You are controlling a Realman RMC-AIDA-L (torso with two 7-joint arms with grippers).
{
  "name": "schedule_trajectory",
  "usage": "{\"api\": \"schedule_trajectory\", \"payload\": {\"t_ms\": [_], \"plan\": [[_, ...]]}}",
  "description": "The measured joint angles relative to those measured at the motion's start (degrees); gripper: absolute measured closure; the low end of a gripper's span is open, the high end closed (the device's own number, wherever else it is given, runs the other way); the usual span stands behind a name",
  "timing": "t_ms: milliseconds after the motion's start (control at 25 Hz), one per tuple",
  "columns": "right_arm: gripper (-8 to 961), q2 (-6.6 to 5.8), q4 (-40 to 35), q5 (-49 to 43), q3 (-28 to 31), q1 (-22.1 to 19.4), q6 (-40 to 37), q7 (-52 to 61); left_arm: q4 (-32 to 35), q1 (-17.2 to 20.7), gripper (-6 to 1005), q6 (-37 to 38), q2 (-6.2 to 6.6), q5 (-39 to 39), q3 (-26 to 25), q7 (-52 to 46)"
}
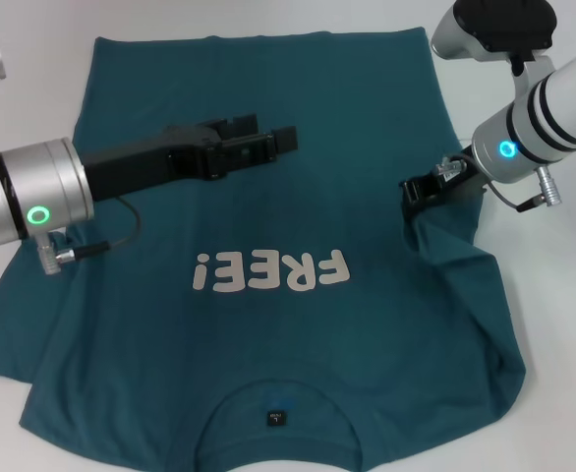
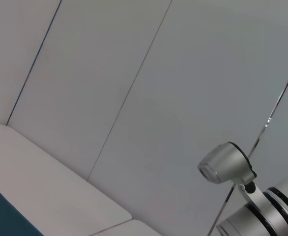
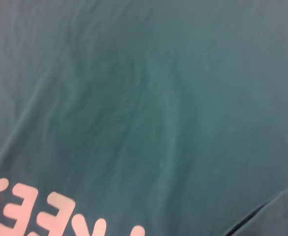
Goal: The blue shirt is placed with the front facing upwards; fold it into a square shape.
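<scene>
Black neck label (image 1: 275,418) nearest camera, on collar of blue shirt (image 1: 268,324). Shirt spread front-up on white table (image 1: 32,59), whitish "FREE!" print (image 1: 271,270) across chest.

Right gripper (image 1: 413,195) clenched on bunched fabric at shirt's right edge.

Left gripper (image 1: 278,140) reaches out over upper shirt, fingers apart, holding nothing.

Right wrist view: wrinkled teal cloth and lettering close up. Left wrist view: mostly wall, sliver of shirt.
</scene>
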Motion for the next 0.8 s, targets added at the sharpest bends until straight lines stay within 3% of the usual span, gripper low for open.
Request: {"api": "schedule_trajectory", "payload": {"t_ms": [800], "plan": [[876, 1.40, 1.52, 0.00, -0.01, 1.18, 2.71, -0.23, 0.00, 1.32, 152, 0.07, -0.07, -0.17, 0.01, 0.40]]}}
